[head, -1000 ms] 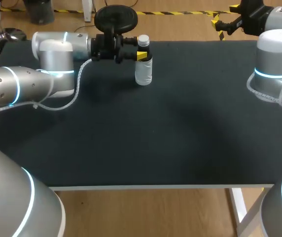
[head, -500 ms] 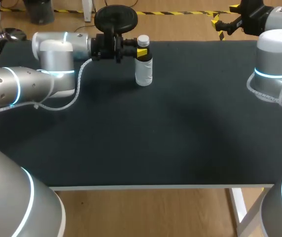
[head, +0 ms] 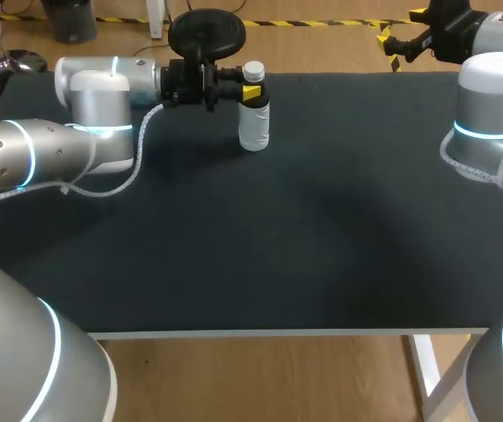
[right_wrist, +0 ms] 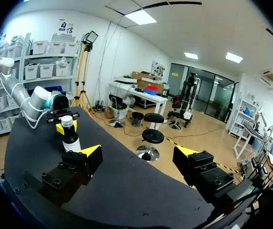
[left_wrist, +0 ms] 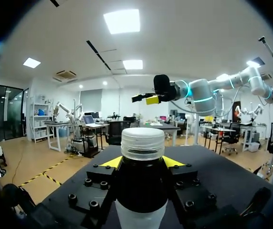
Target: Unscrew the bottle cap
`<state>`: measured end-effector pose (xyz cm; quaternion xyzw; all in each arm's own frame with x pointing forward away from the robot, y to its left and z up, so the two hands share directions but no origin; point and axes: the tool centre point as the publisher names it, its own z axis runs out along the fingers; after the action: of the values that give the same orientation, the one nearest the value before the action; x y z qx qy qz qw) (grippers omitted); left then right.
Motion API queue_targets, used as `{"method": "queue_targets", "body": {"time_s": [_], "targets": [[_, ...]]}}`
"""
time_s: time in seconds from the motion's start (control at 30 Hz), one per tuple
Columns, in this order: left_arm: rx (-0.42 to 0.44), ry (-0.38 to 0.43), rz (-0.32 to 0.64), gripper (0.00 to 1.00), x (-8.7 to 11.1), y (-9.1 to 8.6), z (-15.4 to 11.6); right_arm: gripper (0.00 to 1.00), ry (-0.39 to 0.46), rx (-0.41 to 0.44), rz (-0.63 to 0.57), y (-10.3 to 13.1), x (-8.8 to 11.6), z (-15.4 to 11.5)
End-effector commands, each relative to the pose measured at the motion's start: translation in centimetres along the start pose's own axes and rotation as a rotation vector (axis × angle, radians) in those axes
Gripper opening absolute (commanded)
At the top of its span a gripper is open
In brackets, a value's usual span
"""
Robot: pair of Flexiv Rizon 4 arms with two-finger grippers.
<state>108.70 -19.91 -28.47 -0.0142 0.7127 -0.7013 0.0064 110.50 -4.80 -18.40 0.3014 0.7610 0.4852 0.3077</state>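
A clear bottle with a white cap and a dark neck stands upright near the table's far edge. My left gripper comes in level from the left and is shut on the bottle just under the cap. In the left wrist view the bottle fills the space between the yellow tips, with the cap above them. My right gripper hangs open past the far right corner, well away from the bottle. From the right wrist, the bottle shows far ahead of that gripper.
The black tabletop stretches from the bottle to the front edge. My right arm's silver link rises over the table's right side.
The left gripper's fingers have drawn in onto the bottle below the cap. The bottle has shifted slightly to the left. The right arm has stayed put.
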Motion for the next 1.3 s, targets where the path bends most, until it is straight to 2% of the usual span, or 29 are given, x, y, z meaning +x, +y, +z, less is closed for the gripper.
{"method": "queue_targets", "body": {"time_s": [0.03,1.3], "targets": [[-0.002,-0.019,0.002,0.00,0.60,-0.19,-0.03,1.00,0.003,-0.002,0.000,-0.05,-0.06,-0.09],[-0.004,-0.033,-0.001,0.00,0.61,-0.20,-0.12,1.00,0.003,-0.002,0.000,-0.05,-0.06,-0.09]]}}
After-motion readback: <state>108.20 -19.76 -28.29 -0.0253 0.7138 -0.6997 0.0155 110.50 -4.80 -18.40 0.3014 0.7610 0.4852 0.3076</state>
